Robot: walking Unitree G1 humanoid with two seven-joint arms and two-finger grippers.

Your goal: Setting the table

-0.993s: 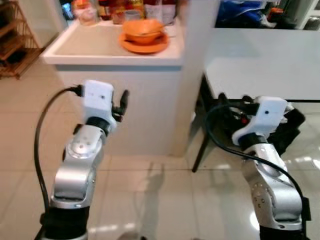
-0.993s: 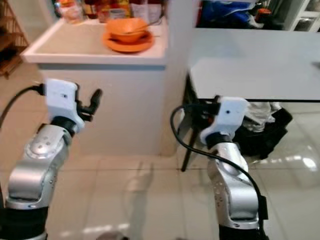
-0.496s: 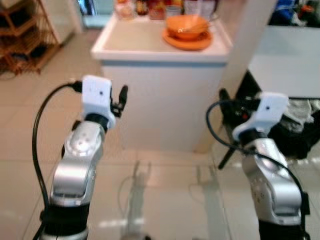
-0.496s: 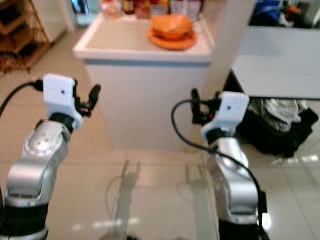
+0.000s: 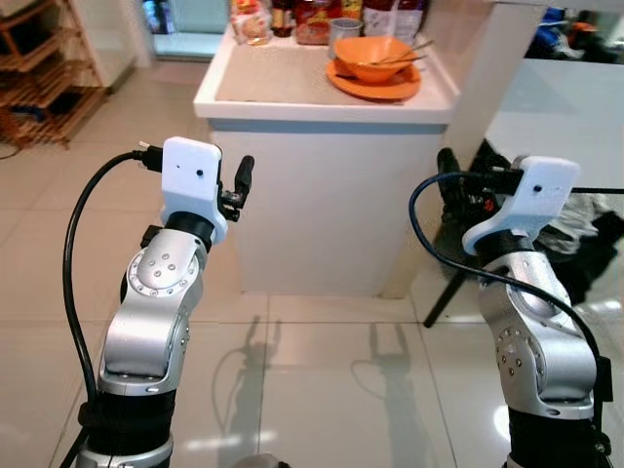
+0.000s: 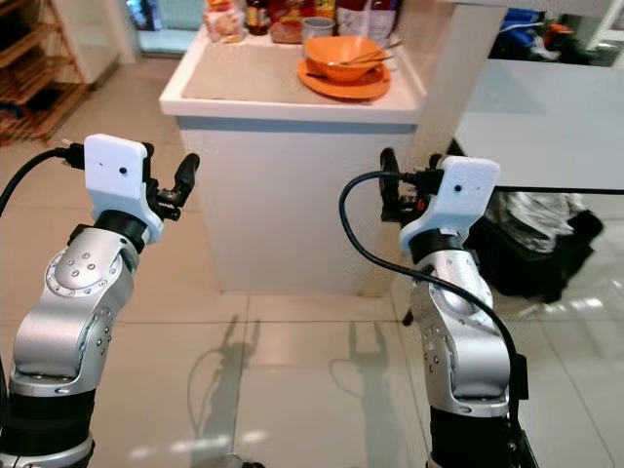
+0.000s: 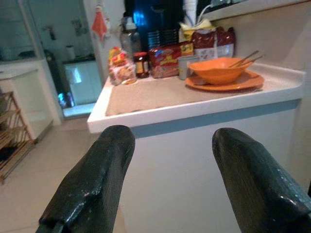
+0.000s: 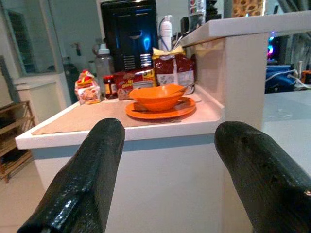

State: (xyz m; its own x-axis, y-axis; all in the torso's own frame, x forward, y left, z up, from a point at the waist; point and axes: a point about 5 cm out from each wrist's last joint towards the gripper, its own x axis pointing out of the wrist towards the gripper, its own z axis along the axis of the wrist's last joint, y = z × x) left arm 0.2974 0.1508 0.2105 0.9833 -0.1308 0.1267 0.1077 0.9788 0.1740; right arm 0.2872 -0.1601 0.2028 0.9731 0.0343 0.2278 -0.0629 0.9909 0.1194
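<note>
An orange bowl (image 5: 372, 54) with chopsticks (image 5: 408, 53) in it sits on an orange plate (image 5: 374, 88) at the right end of a white counter (image 5: 283, 96) ahead of me. Both arms are raised in front of the counter, above the level of its top and well short of the bowl. My left gripper (image 5: 241, 183) is open and holds nothing, and its wrist view looks between the fingers (image 7: 97, 179) at the bowl (image 7: 217, 70). My right gripper (image 5: 454, 183) is open too, with the bowl (image 8: 156, 97) framed between its fingers (image 8: 92, 170).
Jars, snack packets and a cup (image 5: 310, 16) line the back of the counter. A white pillar (image 5: 499, 68) rises at its right end. Beyond it stands a pale table (image 5: 565, 107) with a dark bag (image 5: 585, 239) under it. A wooden rack (image 5: 39, 68) stands far left on the tiled floor.
The whole view has shifted, so the counter and bowl now sit further right and more squarely ahead. Both arms keep the same raised pose.
</note>
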